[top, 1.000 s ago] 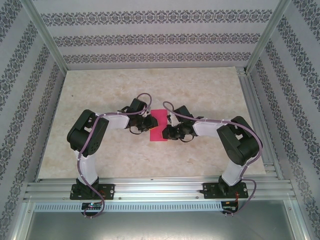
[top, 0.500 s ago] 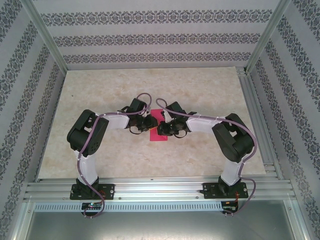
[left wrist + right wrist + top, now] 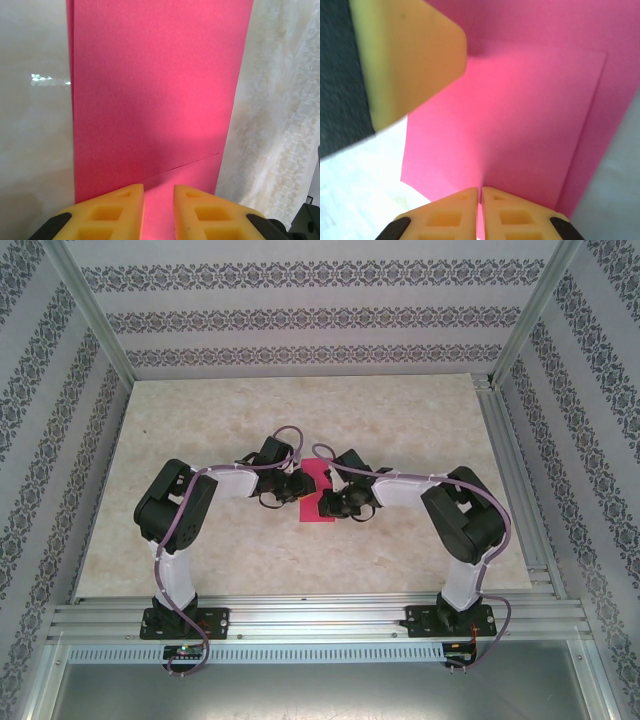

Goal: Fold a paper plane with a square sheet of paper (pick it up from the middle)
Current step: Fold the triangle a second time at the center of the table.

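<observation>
Paper (image 3: 155,90) lay folded in half, no plane yet. Right end effector (image 3: 481,191) pinched its near edge; left end effector (image 3: 158,190) stood slightly open.

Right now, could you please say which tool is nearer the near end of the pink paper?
Right. The right tool pinches the pink paper toward its near end; the left tool rests at its left edge, farther from that end.

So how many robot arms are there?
2. The left arm bends in from the left, with the left gripper at the left edge of the pink paper. The right arm bends in from the right, with the right gripper on the paper. None seem hidden.
</observation>
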